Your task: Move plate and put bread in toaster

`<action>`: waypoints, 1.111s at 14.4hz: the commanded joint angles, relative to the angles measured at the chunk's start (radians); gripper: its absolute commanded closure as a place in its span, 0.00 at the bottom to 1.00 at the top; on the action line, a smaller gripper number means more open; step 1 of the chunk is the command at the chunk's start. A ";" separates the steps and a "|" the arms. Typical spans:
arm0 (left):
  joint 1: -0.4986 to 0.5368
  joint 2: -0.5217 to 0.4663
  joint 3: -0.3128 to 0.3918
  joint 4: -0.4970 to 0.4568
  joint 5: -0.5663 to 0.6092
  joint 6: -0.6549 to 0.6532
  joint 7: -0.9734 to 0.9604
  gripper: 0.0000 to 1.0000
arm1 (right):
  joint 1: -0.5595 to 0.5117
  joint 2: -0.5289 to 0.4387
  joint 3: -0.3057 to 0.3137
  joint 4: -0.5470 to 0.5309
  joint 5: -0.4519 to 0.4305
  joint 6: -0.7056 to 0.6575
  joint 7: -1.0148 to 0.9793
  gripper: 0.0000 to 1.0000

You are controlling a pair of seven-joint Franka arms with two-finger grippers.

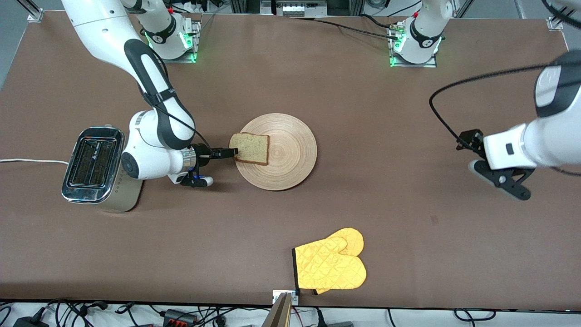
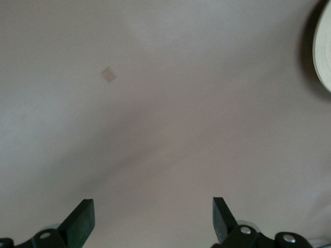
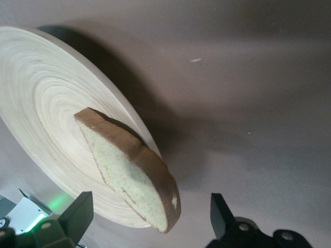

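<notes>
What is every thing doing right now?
bread: lying on the plate, overhanging its rim
plate: flat on the table
toaster: upright, slots empty
oven mitt: lying flat
right gripper: open, at the bread's edge
left gripper: open, waiting over bare table

yellow oven mitt (image 1: 330,266) lies on brown table (image 1: 408,113).

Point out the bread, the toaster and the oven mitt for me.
bread (image 1: 251,148): front view, middle of the slice's face.
toaster (image 1: 92,162): front view, chrome top between the two slots.
oven mitt (image 1: 330,266): front view, quilted yellow palm.
</notes>
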State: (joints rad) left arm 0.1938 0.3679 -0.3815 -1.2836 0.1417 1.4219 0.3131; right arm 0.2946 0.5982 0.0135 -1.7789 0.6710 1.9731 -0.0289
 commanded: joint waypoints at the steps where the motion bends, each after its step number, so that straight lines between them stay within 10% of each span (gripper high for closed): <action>1: -0.085 -0.179 0.134 -0.158 -0.016 0.017 -0.129 0.00 | 0.021 0.006 -0.003 -0.008 0.024 0.006 0.010 0.00; 4: -0.172 -0.279 0.300 -0.241 -0.141 0.057 -0.227 0.00 | 0.024 0.026 -0.003 -0.007 0.024 0.000 -0.017 0.18; 7: -0.174 -0.429 0.326 -0.437 -0.177 0.262 -0.255 0.00 | 0.025 0.025 -0.003 -0.005 0.024 -0.019 -0.019 0.42; 13: -0.258 -0.449 0.363 -0.445 -0.082 0.301 -0.256 0.00 | 0.026 0.009 -0.003 0.016 0.024 -0.020 -0.016 0.98; 16: -0.247 -0.437 0.363 -0.436 -0.088 0.298 -0.256 0.00 | 0.031 -0.001 -0.006 0.068 0.021 -0.081 -0.006 1.00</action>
State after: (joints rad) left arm -0.0464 -0.0601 -0.0331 -1.7065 0.0385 1.7048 0.0651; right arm 0.3179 0.6148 0.0135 -1.7492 0.6724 1.9401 -0.0330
